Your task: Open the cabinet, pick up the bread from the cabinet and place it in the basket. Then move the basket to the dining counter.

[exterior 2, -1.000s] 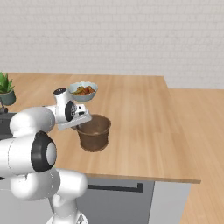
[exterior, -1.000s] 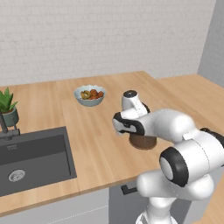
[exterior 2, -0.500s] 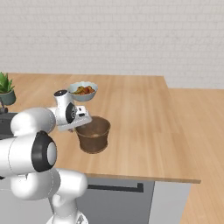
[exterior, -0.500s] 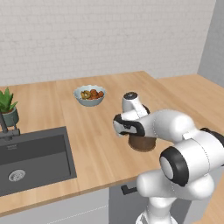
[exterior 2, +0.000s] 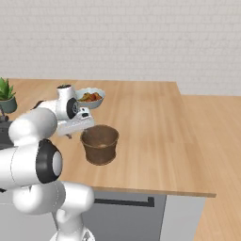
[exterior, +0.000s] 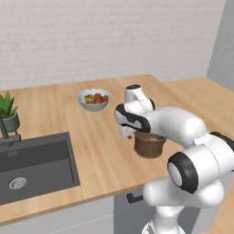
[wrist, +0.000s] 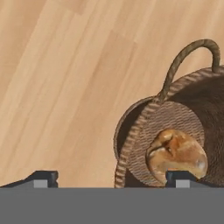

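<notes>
On the dining counter (exterior: 100, 151), a long light wooden plank top, the basket (exterior: 149, 144) is seen standing upright, directly beneath and just beside the claw (wrist: 111, 177). The claw is spread wide and released: in the hand view one dark fingertip (wrist: 43, 178) is placed over bare wood outside the basket wall, while the other is placed over the basket's inside, so that the near rim is straddled without being clamped. The bread (wrist: 176, 154), a golden-brown roll, is found lying on the woven floor of the basket, below the claw's inner fingertip. One of the basket's loop handles (wrist: 192, 57) is seen arching up at the far rim, away from the claw.

Beyond the claw, farther along the wood, a white bowl of fruit (exterior: 93, 99) is set well apart from the basket. Off to the claw's left side, a dark grey sink (exterior: 34, 167) is sunk into the planks, with a potted plant (exterior: 8, 112) placed near its far corner. The counter is backed by a white brick wall (exterior: 105, 41). On the claw's right side the wooden top is ended by a straight edge (exterior 2: 195, 146), past which a light wooden floor (exterior 2: 221, 141) is seen. Grey cabinet fronts (exterior 2: 127, 212) are seen under the near edge of the counter.
</notes>
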Available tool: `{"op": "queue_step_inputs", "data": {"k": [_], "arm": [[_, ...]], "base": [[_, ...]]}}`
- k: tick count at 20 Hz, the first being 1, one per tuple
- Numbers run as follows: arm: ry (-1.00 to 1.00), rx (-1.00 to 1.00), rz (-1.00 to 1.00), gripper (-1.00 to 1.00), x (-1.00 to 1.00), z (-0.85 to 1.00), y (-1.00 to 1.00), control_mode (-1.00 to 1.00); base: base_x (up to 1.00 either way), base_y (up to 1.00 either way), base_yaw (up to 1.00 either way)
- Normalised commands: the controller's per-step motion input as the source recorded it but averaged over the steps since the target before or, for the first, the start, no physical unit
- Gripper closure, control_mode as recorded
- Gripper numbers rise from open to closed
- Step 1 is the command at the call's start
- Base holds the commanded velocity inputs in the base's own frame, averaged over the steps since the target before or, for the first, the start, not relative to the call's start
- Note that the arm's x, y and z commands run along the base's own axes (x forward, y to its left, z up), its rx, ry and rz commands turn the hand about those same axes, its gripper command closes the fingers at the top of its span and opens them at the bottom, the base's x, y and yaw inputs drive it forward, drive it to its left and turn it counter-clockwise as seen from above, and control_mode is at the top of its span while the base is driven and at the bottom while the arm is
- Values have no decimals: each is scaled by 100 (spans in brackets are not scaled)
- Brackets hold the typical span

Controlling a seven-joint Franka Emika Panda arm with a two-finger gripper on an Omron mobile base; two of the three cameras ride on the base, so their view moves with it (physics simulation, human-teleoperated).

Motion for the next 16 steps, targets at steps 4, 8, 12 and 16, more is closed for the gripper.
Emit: {"op": "queue_step_inputs", "data": {"k": [4,8,12,16], "arm": [[-11,-12,2,-100,-93,76,31,-100],[-37,-20,0,-100,-100,98,12,-100],[-33,-9,-1,-100,-99,100,-3,-100],[-2,-1,0,-100,-42,81,6,-100]], "base": [[0,0,0],[0,0,0],[0,0,0],[0,0,0]]}}
